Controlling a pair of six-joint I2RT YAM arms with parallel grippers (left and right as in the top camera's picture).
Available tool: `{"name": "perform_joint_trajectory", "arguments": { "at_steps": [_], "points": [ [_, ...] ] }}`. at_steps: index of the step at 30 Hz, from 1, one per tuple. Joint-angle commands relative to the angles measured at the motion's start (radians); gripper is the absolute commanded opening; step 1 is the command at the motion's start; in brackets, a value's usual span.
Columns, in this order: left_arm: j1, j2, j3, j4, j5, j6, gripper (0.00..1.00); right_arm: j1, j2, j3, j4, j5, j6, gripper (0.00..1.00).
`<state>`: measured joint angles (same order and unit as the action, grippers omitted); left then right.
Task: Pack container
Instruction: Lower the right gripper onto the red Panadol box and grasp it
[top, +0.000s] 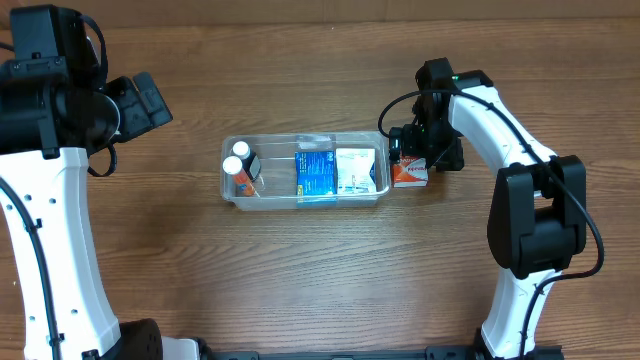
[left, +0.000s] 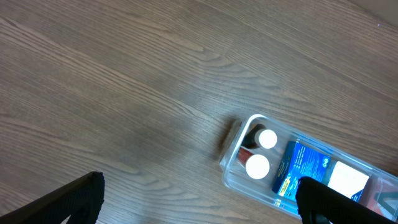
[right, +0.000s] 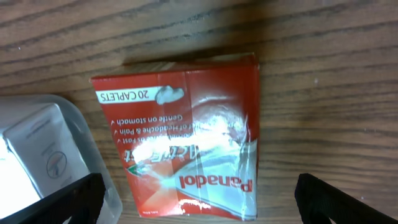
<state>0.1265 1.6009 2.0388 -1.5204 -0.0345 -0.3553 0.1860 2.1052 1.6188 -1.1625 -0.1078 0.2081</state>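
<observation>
The clear plastic container (top: 228, 185) lies in the middle of the table. It holds two white-capped bottles (top: 240, 167), a blue box (top: 315, 172) and a white box (top: 355, 171). It also shows in the left wrist view (left: 231, 177). A red Panadol box (top: 409, 174) lies flat on the wood just right of the container's right end; the right wrist view shows it (right: 186, 137) close up. My right gripper (right: 198, 199) hangs open right above this box, fingers on either side, not touching it. My left gripper (left: 199, 202) is open and empty, up left of the container.
The container's rounded right corner (right: 93, 168) with the white box (right: 43, 155) inside is close to the red box's left edge. Bare wooden table surrounds the container on its other sides.
</observation>
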Motion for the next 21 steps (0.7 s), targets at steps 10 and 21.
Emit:
{"name": "perform_joint_trajectory", "arguments": {
  "at_steps": [10,21],
  "points": [
    [0.004,-0.002,0.002,-0.001,-0.002,0.027,1.0,0.005,-0.001,-0.122,0.087,-0.006,-0.003,1.0],
    [0.004,-0.002,0.002,-0.001,-0.002,0.027,1.0,0.005,-0.001,-0.12,0.142,0.024,-0.021,0.96]
  ]
}}
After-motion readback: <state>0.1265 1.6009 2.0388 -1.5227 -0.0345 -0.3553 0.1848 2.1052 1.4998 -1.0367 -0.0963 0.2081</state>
